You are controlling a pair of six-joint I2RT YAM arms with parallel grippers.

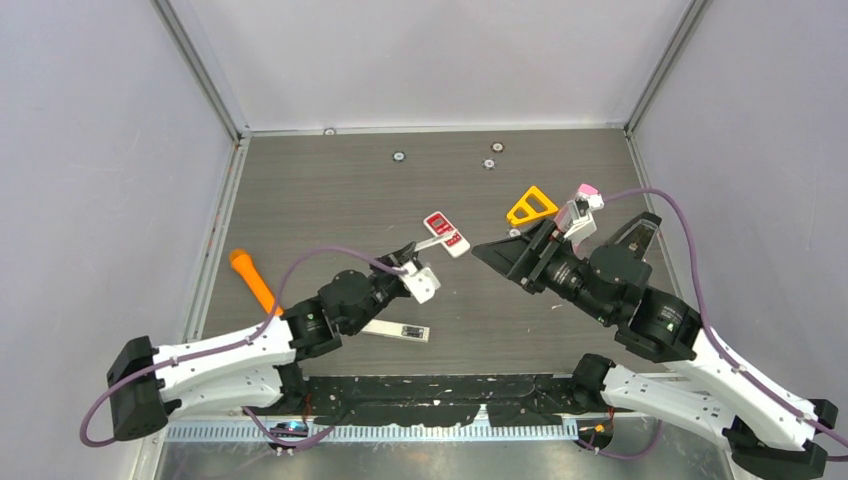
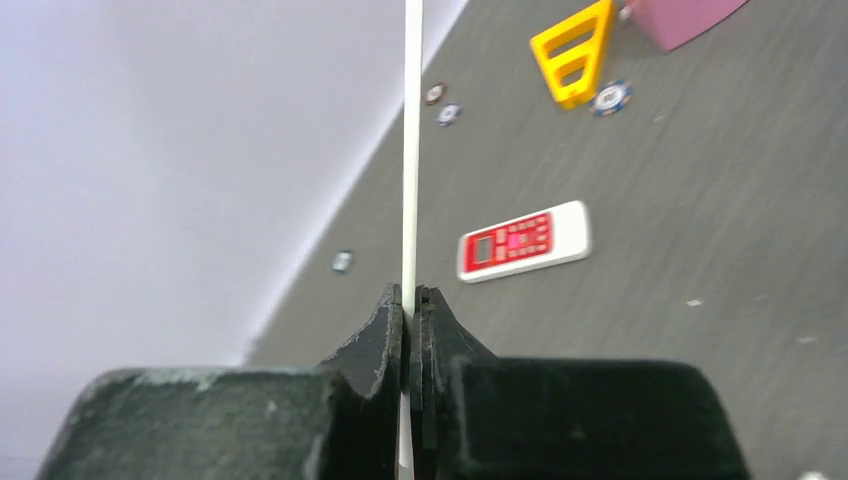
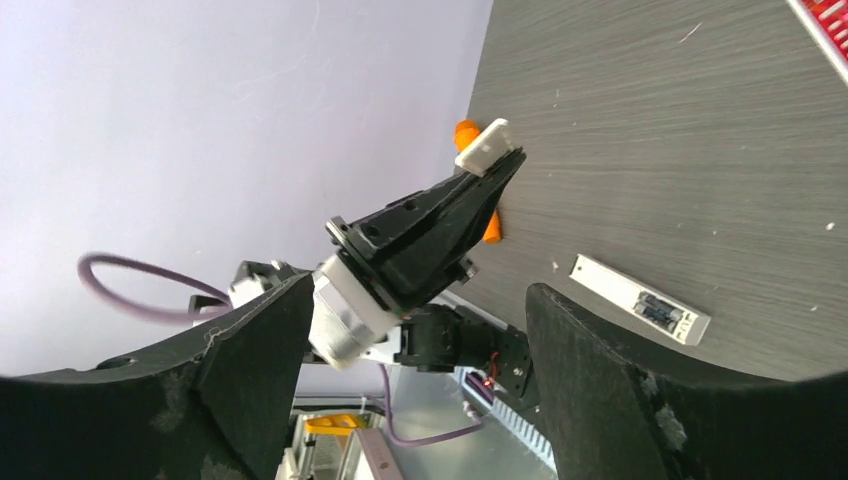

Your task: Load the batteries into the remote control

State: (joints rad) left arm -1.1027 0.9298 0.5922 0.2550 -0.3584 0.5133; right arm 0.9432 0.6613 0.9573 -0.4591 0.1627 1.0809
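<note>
The white remote control lies back up near the table's front, its battery bay uncovered. Dark batteries sit in that bay; the same remote shows in the right wrist view. My left gripper hovers above and behind it, shut on a thin white cover plate, which the left wrist view shows edge-on rising from the left gripper. My right gripper stands open and holds nothing, pointing left at the left gripper; its own jaws are wide apart.
A second remote with a red face lies just beyond the left gripper. An orange cone-ended stick lies at the left. A yellow triangle and a pink block sit at the back right. Small discs dot the far edge.
</note>
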